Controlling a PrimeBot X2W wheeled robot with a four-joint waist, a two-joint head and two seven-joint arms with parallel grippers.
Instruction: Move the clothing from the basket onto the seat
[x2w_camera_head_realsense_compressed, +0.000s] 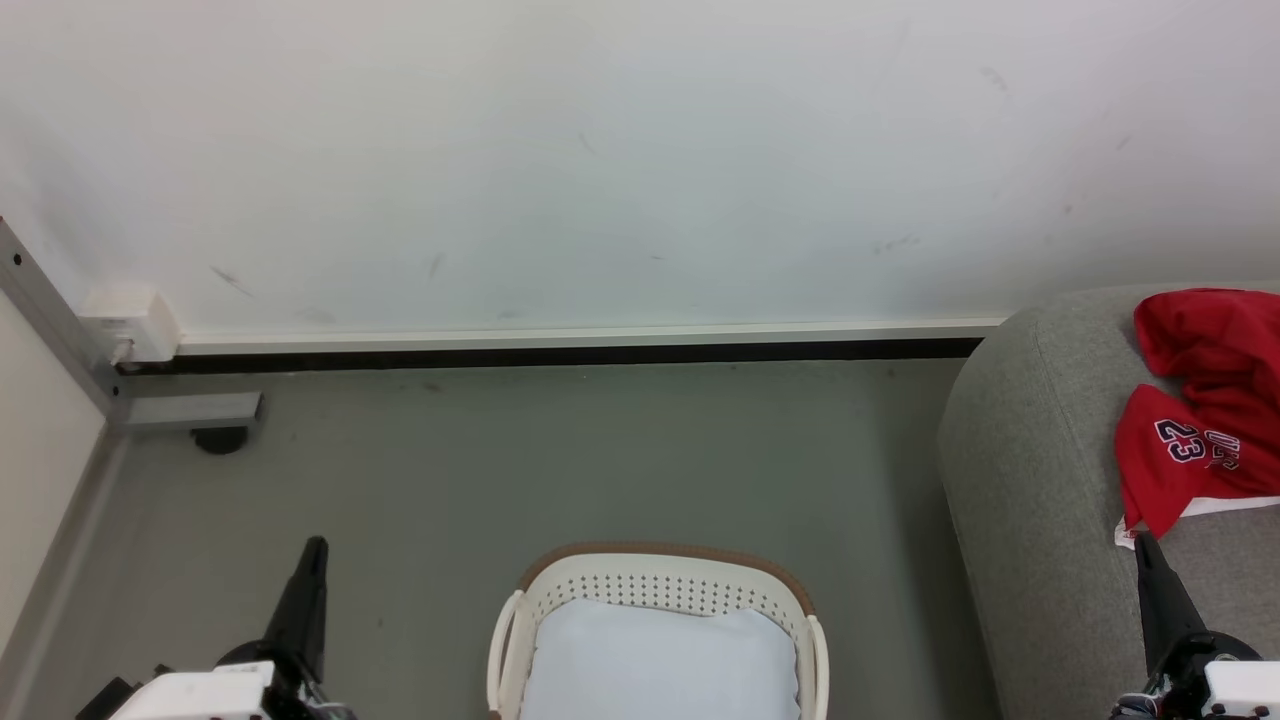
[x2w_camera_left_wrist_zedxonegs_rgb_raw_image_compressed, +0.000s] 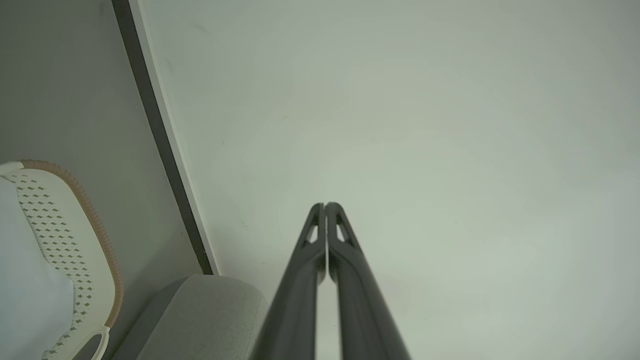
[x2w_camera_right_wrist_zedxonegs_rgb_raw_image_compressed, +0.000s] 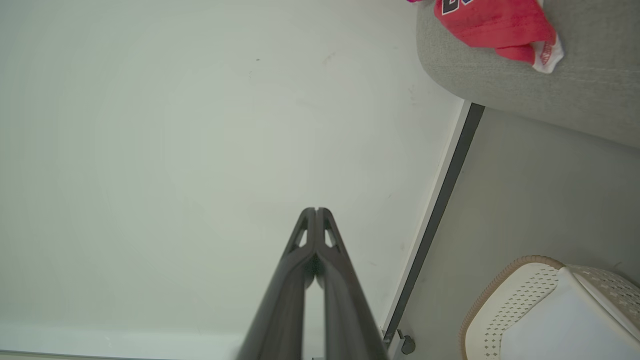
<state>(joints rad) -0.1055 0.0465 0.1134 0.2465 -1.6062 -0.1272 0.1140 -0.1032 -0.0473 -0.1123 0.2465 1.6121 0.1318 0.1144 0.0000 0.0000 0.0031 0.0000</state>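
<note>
clothing (x2w_camera_head_realsense_compressed: 1205, 400) on seat (x2w_camera_head_realsense_compressed: 1030, 470), near edge | basket (x2w_camera_head_realsense_compressed: 660, 575) (pad (x2w_camera_head_realsense_compressed: 660, 660) inside) on open floor (x2w_camera_head_realsense_compressed: 600, 450) | both jaws pressed together

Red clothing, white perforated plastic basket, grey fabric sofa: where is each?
Red clothing (x2w_camera_head_realsense_compressed: 1205, 400), head view, red fabric.
White perforated basket (x2w_camera_head_realsense_compressed: 660, 585), head view, far wall.
Grey fabric sofa (x2w_camera_head_realsense_compressed: 1030, 450), head view, rounded arm.

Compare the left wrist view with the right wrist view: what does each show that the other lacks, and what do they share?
Left wrist view, not the right: the left gripper, jaws shut, and a basket handle. Right wrist view, not the left: the right gripper, jaws shut, and the red clothing lying on the seat. Both: the basket, its pale pad, the seat, the wall and the dark skirting.
</note>
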